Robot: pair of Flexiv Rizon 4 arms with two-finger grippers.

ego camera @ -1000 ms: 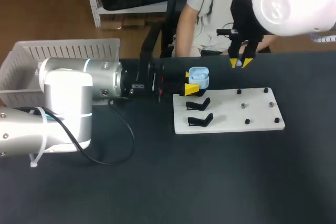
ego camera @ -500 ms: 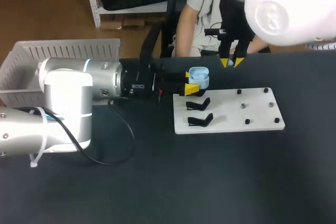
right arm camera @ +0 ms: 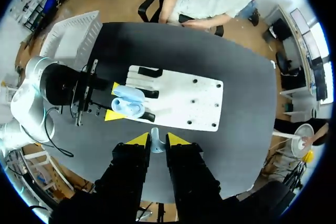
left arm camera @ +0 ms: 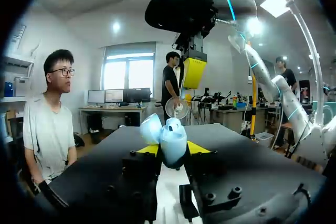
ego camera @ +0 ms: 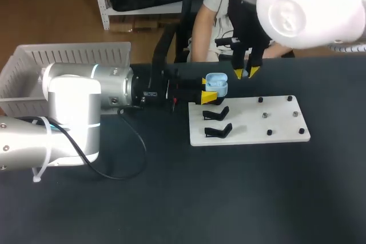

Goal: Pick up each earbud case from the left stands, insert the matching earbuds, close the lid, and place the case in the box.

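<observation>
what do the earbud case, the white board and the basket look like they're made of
earbud case: pale blue plastic, smooth with a soft sheen, judging by its rounded moulded shell.
white board: flat and matte, likely plastic or painted sheet; the look leaves it open.
basket: probably white plastic, judging by its moulded slatted walls.

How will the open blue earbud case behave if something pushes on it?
Probably slippery: the earbud case looks smooth and rounded. Its raised lid likely pivots on a hinge, so a push there may close it.
</observation>
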